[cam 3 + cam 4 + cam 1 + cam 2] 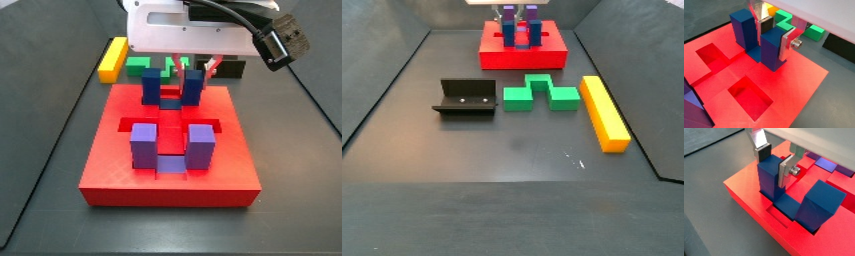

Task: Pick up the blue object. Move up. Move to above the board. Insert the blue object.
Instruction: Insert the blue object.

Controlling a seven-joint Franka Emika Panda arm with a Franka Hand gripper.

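Observation:
The blue object (769, 50) (769, 180) stands upright on the board (797, 85) (747, 193), its base sunk in a recess. In both wrist views my gripper (774, 42) (774, 168) straddles one prong, shut on it, with the silver fingers (787, 44) flat against its sides. The second prong (743, 27) (821, 203) stands free beside it. In both side views the blue object (171, 90) (523, 36) sits at the end of the board (167, 185) (496, 58) nearest the green block, with the gripper (194, 78) over it.
A purple U-shaped block (163, 145) (827, 163) is seated in the board beside the blue one. Two recesses (711, 57) (749, 97) lie open. Off the board lie a green notched block (540, 93) (784, 20), a yellow bar (603, 112) and the fixture (466, 97).

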